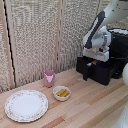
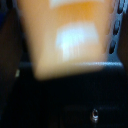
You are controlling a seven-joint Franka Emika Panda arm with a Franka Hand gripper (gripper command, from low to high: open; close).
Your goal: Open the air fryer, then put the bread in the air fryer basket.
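Observation:
The black air fryer [image 1: 120, 44] stands at the exterior view's right with its air fryer basket [image 1: 103, 73] pulled out toward the table. The air fryer handle [image 1: 86, 72] juts from the drawer's front. My white gripper [image 1: 94, 61] hangs just over the open basket, and a small orange bit of the bread [image 1: 94, 63] shows under it. The wrist view is blurred. The golden-orange bread [image 2: 70, 35] fills most of it, very close, held in the gripper. Below the bread lies the dark basket [image 2: 65, 95], with a row of holes in its wall. The fingers themselves are hidden.
A small white bowl [image 1: 62, 93] with yellow pieces sits mid-table. A pink cup [image 1: 49, 78] stands behind it. A large patterned plate [image 1: 26, 105] lies at the exterior view's left. A woven screen [image 1: 35, 40] backs the wooden table [image 1: 90, 107].

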